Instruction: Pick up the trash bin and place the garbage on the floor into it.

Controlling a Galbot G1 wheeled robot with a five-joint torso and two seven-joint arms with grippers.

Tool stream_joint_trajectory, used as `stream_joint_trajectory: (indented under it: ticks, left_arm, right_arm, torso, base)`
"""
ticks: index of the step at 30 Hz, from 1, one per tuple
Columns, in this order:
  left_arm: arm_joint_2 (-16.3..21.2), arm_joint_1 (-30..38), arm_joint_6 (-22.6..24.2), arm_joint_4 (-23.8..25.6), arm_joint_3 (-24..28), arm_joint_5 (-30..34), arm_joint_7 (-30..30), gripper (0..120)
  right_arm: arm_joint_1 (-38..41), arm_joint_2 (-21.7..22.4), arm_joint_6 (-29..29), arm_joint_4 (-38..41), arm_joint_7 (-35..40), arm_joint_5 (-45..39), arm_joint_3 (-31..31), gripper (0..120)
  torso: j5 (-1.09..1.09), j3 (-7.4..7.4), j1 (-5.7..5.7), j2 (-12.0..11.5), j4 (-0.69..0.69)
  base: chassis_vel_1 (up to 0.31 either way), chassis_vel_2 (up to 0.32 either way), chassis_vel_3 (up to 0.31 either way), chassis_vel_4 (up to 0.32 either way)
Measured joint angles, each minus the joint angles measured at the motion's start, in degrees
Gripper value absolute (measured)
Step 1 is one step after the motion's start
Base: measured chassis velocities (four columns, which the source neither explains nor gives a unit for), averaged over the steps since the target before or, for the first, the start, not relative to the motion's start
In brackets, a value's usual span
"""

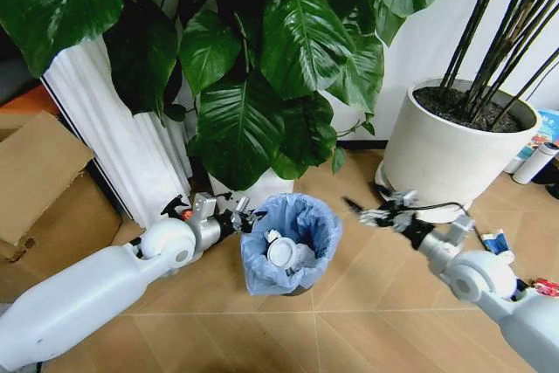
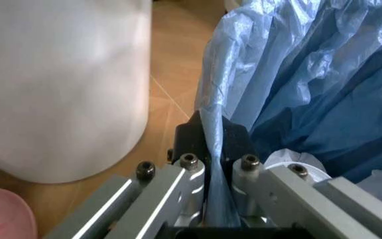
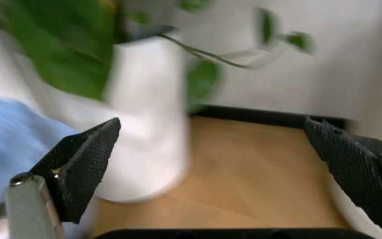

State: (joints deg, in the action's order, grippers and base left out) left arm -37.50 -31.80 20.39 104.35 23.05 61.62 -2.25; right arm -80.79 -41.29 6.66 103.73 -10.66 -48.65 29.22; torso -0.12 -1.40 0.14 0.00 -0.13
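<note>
Left end effector (image 2: 214, 164): pinching trash bin (image 1: 290, 246) liner's left rim.
Right end effector (image 3: 218, 164): spread, right of bin.

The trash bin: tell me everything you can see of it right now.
The trash bin is small and round, dark at its base and lined with a baggy, crinkled light-blue plastic bag. It stands upright on the floor before the leafy plant's white pot. White garbage lies inside. The left gripper pinches the liner's rim.
</note>
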Motion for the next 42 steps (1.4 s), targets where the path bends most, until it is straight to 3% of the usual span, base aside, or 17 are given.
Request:
stream_joint_trajectory:
  ticks: [6,11,17,42]
  left_arm:
    - [0.8,-3.1,-0.1,0.8,-4.5,-0.9,0.1,0]
    - [0.7,-6.2,-0.2,1.2,-8.2,-1.7,0.2,0]
    - [1.0,-8.5,-0.2,2.0,-10.3,-2.1,0.4,0]
    - [1.4,-9.9,-0.3,3.3,-10.6,-2.5,0.3,0]
  right_arm:
    - [-9.7,-7.9,1.9,-4.2,-0.5,6.7,11.0,100]
    - [-11.1,-14.4,3.4,-8.4,-2.1,10.3,14.5,100]
    - [-9.2,-19.1,4.1,-11.8,-2.6,11.8,14.6,100]
    - [-8.8,-21.2,4.9,-13.1,-4.2,12.8,14.7,100]
  torso:
    - [0.0,0.0,0.0,0.0,-0.04]
    - [0.0,0.0,0.0,0.0,-0.02]
    - [0.02,0.0,0.0,0.0,0.0]
    - [0.03,0.0,0.0,0.0,-0.02]
  base:
    - [0.0,0.0,0.0,0.0]
    - [0.0,0.0,0.0,0.0]
    - [0.0,0.0,0.0,0.0]
    - [-0.056,-0.056,0.052,0.058]
